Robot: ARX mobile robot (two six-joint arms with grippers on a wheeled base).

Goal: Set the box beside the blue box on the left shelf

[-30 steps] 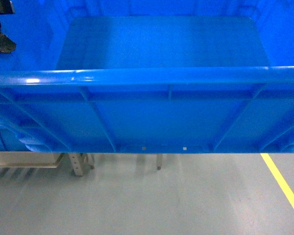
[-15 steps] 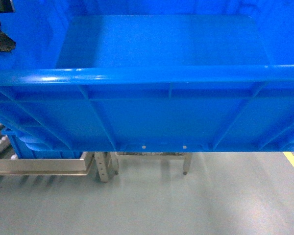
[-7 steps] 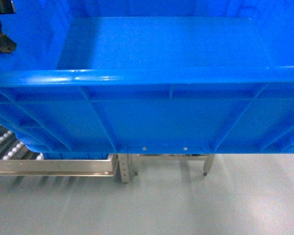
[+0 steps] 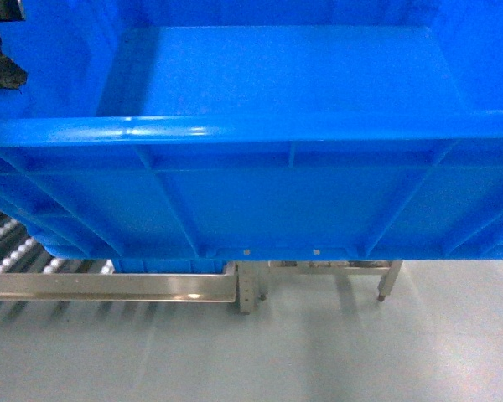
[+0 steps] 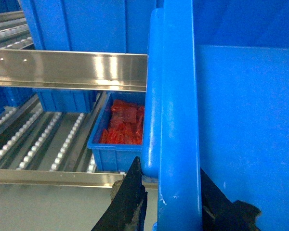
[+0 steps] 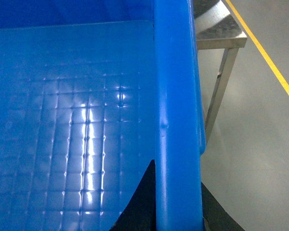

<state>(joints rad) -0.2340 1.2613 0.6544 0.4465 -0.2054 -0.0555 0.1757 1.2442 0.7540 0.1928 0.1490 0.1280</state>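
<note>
From the head camera, the box (image 4: 277, 159) fills most of the frame, held up off the grey floor (image 4: 318, 352), its near ribbed wall facing the camera above the shelf (image 4: 33, 255) of roller rails at lower left. At the left wrist, the left gripper (image 5: 176, 197) clamps the box's rim, one finger each side; beyond sits a small blue bin (image 5: 118, 139) of red parts on the rollers. At the right wrist, the right gripper (image 6: 176, 202) likewise pinches the opposite rim, beside a yellow line (image 6: 265, 53).
</note>
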